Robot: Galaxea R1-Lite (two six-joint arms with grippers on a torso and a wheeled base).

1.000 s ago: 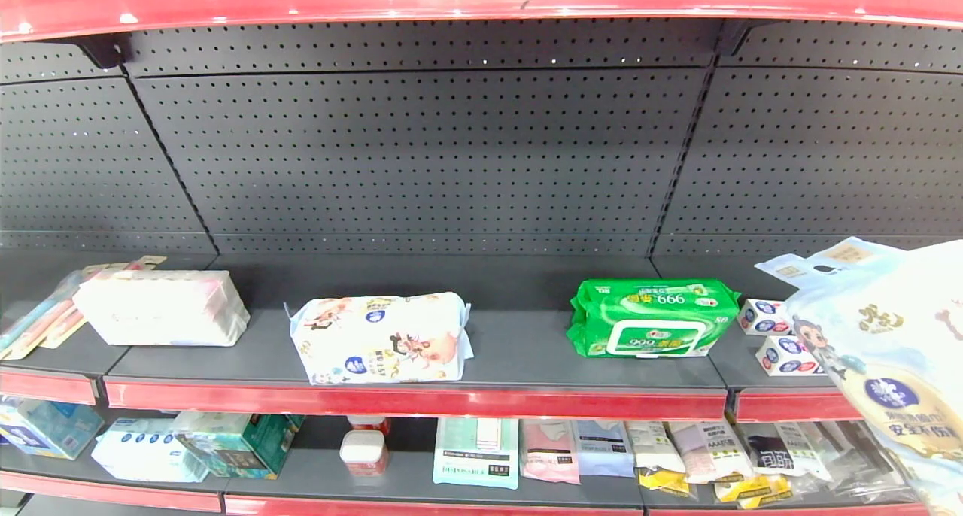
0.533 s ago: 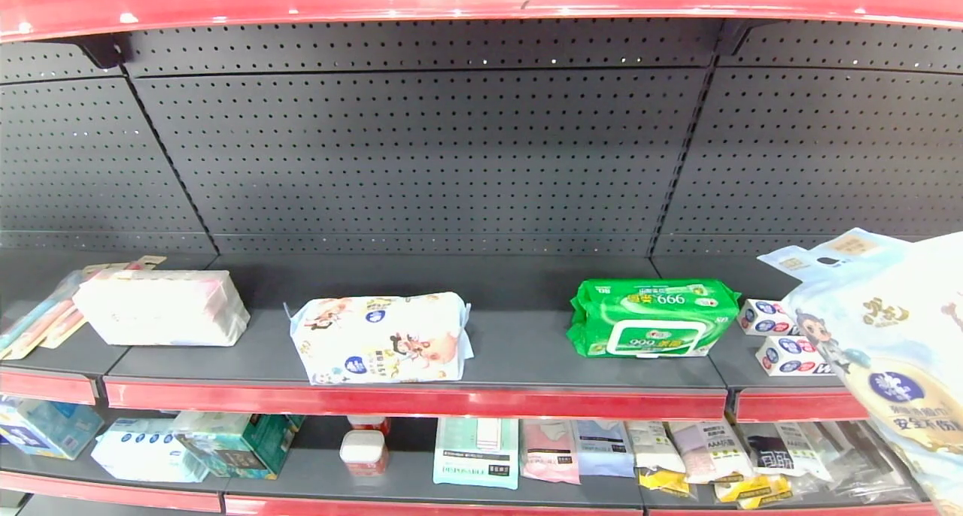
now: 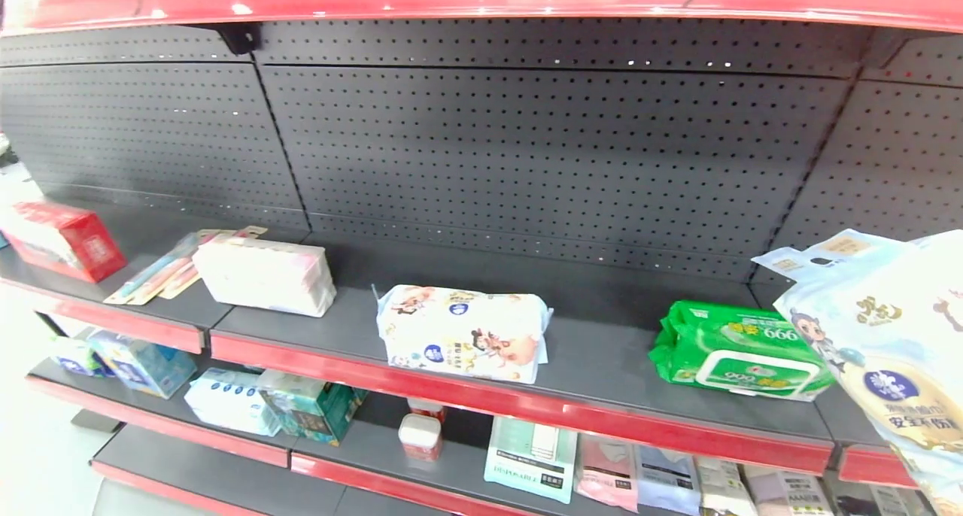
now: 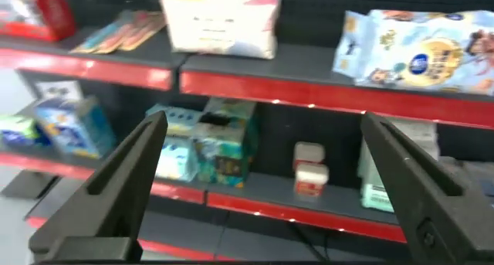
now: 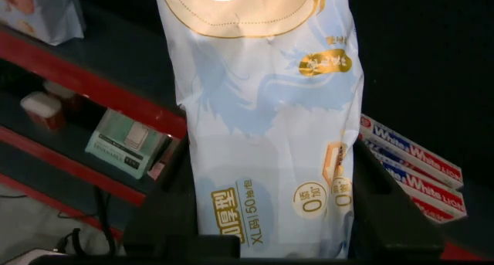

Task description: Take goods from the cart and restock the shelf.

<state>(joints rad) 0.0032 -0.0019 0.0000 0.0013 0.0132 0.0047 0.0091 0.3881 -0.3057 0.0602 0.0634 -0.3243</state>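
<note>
R hand (image 5: 274, 219): clenched on big pale-blue pack (image 3: 895, 350), one finger each side of its lower part. Pack upright at far R of head view, in front of R end of mid shelf (image 3: 489, 405), just R of green wipes pack (image 3: 741, 348). Can't tell if it touches the shelf board.

L hand (image 4: 262, 180): released, fingers (image 4: 116, 188) spread wide, nothing btwn them. Sits low in front of the shelving.

Mid shelf, L to R: red box (image 3: 64, 239), toothbrush cards (image 3: 162, 268), white-pink pack (image 3: 265, 274), cartoon-print pack (image 3: 465, 333), green wipes. Cards just beside white-pink pack, rest well apart.

Lower shelf (image 3: 188, 430): teal box (image 3: 312, 407), small red-white jars (image 3: 421, 433), flat sachets (image 3: 530, 459).

R wrist view: long white boxes (image 5: 417, 161) w/ red-blue print, just beside the held pack.
</note>
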